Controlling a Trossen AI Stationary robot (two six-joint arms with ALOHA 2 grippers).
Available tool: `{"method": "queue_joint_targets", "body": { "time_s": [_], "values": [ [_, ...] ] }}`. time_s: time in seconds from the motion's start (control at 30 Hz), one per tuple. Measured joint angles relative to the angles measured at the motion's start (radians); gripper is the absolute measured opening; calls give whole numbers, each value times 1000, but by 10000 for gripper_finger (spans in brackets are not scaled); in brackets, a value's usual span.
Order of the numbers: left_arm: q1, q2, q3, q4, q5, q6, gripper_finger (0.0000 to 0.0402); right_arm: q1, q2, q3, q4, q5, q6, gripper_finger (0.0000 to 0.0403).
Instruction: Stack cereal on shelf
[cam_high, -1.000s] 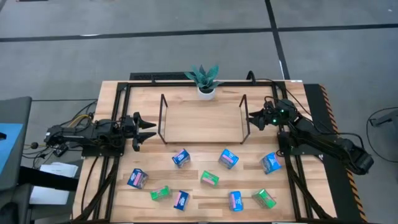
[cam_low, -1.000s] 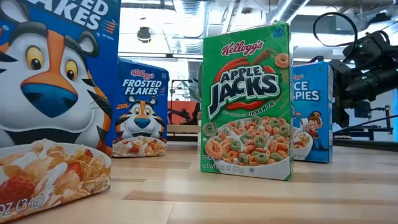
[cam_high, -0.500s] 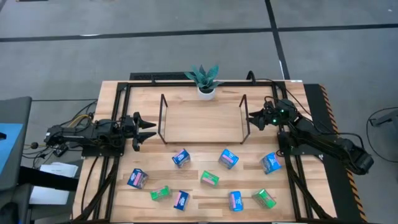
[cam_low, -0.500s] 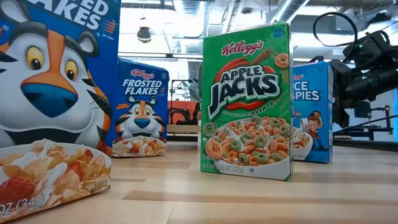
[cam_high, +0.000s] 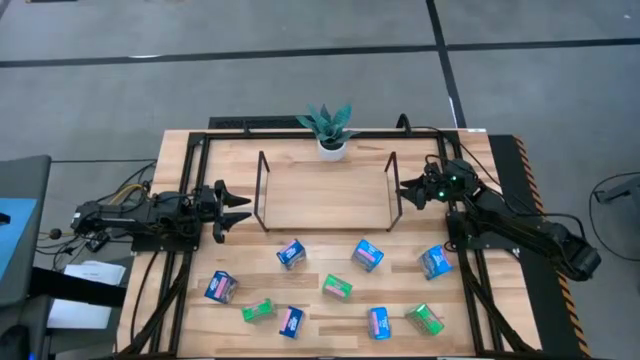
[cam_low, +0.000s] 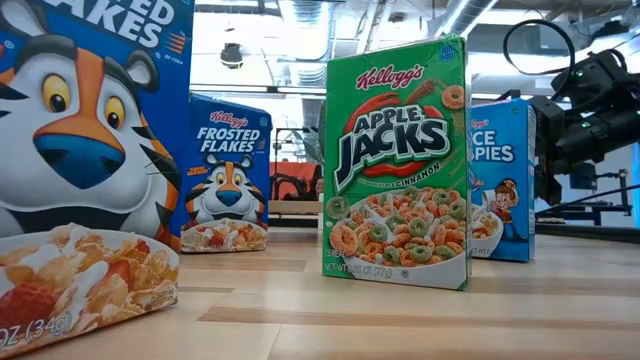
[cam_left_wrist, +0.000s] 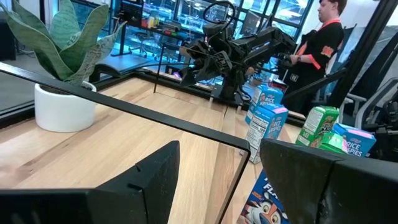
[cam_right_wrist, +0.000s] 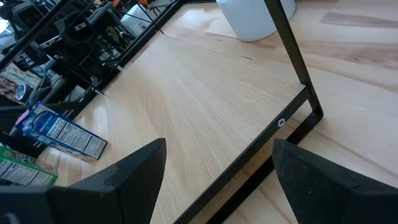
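Nothing has moved since the earlier frames; both arms sit exactly where they were. Going from largest to smallest: the table (cam_high: 180, 150) carries the shelf (cam_high: 325, 195), whose wooden board lies bare between its upright wire ends toward twelve o'clock, with a potted plant (cam_high: 329, 130) just behind it.

At nine o'clock of the shelf the left tool (cam_high: 232, 208) hovers beside the wire end, its fingers apart and holding nothing. At three o'clock the right tool (cam_high: 408, 188) waits just off the opposite end, fingers spread wide, also empty.

All nine cereal boxes (cam_high: 366, 256) lie scattered over the six o'clock half of the table, six blue and three green, such as one green box (cam_high: 337, 287) near the middle. By my reckoning the stacking has not begun: no box is on the shelf and every one is left to do.
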Motion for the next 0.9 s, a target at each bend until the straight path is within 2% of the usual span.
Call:
{"method": "queue_joint_targets", "body": {
  "time_s": [0.1, 0.2, 0.4, 0.63, 0.8, 0.9],
  "values": [
    [0, 0, 0, 2, -27, -12, 214, 0, 0, 0, 0, 0, 0, 317],
    [0, 0, 0, 8, -29, -96, 214, 0, 0, 0, 0, 1, -3, 317],
    [0, 0, 0, 3, -19, -424, 214, -3, 0, 0, 1, 110, -77, 317],
    [0, 0, 0, 13, -130, -524, 214, 1, 0, 0, 0, 115, -75, 317],
    [0, 0, 0, 20, -219, -670, 214, 1, 0, 0, 1, 127, 17, 317],
    [0, 0, 0, 24, -275, -679, 214, 1, 0, 0, -1, 167, 94, 317]
  ]
}}
